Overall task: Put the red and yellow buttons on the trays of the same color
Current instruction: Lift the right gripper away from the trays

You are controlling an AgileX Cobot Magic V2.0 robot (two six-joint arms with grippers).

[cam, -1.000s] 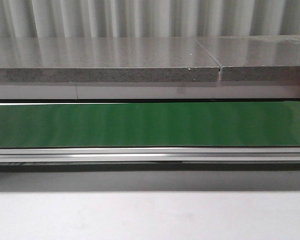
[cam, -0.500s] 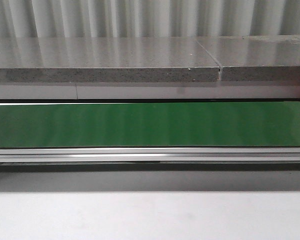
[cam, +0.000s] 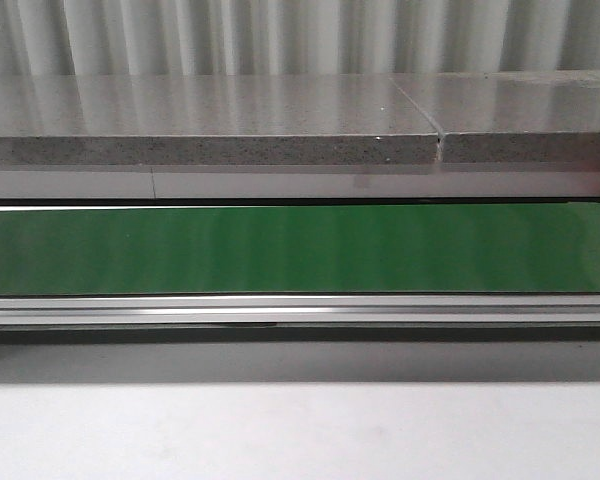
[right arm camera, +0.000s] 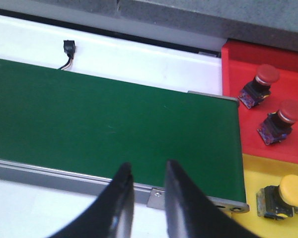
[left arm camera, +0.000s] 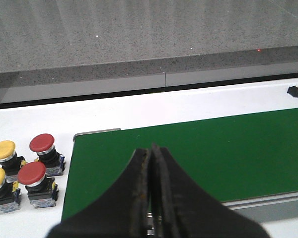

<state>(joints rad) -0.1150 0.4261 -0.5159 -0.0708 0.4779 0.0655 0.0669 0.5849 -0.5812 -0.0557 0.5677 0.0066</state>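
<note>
Buttons: two red (right arm camera: 271,109) on the red tray (right arm camera: 233,64), one yellow (right arm camera: 283,196) on the yellow tray (right arm camera: 253,193); four (left arm camera: 25,171) wait on the bench (left arm camera: 30,124); left gripper (left arm camera: 150,163) closed, right gripper (right arm camera: 148,174) slightly parted, both empty.

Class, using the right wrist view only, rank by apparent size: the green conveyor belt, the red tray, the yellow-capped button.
1. Green conveyor belt
2. Red tray, though cut off by the frame
3. Yellow-capped button
</note>
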